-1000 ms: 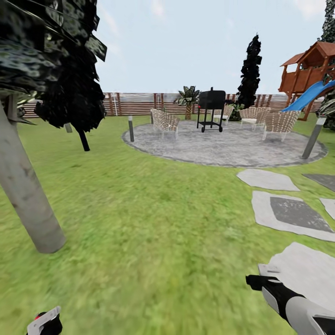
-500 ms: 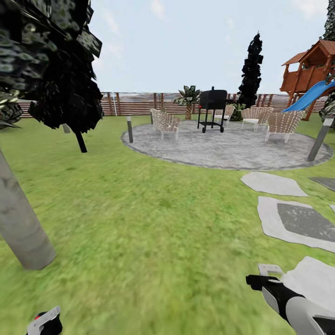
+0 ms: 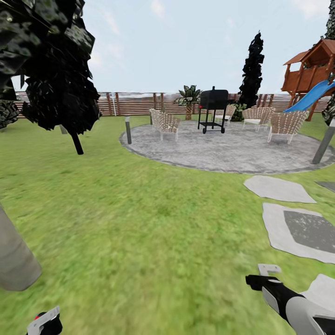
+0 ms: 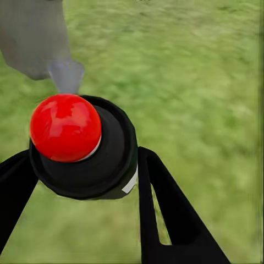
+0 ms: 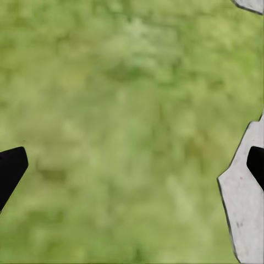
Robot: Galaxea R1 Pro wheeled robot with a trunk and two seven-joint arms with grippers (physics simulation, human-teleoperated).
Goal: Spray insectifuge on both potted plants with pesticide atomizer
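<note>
The left gripper (image 4: 82, 181) is clamped around the pesticide atomizer (image 4: 82, 148), red cap up, over the lawn (image 3: 139, 223). The right gripper (image 5: 132, 165) hangs wide open and empty beside a paving slab (image 5: 245, 192). Judging by this, the robot is in transit; next it must find the potted plants.

Glossy red plastic atomizer cap (image 4: 65, 127), matt black collar; rough grey stone patio (image 3: 232, 149); brown wooden slat fence (image 3: 135, 103).
</note>
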